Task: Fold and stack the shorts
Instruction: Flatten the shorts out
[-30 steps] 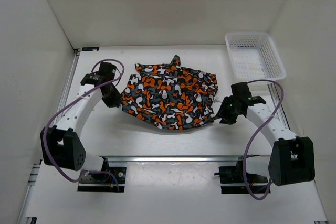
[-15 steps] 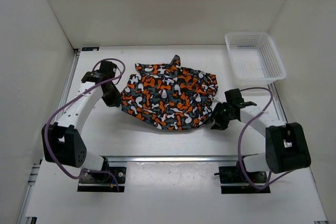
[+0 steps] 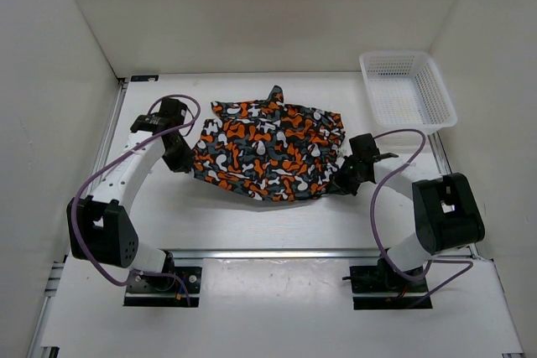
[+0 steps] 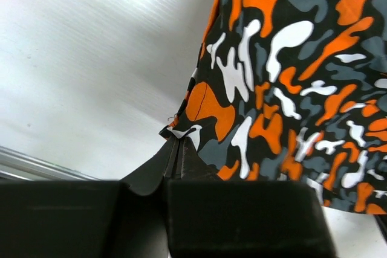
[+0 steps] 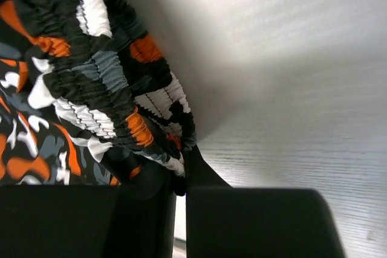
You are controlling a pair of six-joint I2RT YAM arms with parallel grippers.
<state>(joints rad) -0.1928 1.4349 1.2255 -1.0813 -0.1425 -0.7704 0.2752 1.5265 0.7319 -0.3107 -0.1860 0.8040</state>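
Observation:
The camouflage shorts (image 3: 267,151) lie spread on the white table between my two arms. My left gripper (image 3: 190,167) is at their left lower corner, shut on the cloth edge; in the left wrist view the pinched hem (image 4: 181,134) sits at my closed fingertips. My right gripper (image 3: 335,185) is at their right lower corner, shut on the gathered elastic waistband (image 5: 151,131), which bunches over the fingers in the right wrist view.
A white plastic mesh basket (image 3: 407,90) stands at the back right of the table. White walls enclose the table on the left, back and right. An aluminium rail (image 3: 277,252) runs along the near edge in front of the arm bases.
My right gripper has moved left from beside the shorts onto their right lower corner and shut on the waistband. The cloth's right side has shifted slightly. My left gripper has stayed put.

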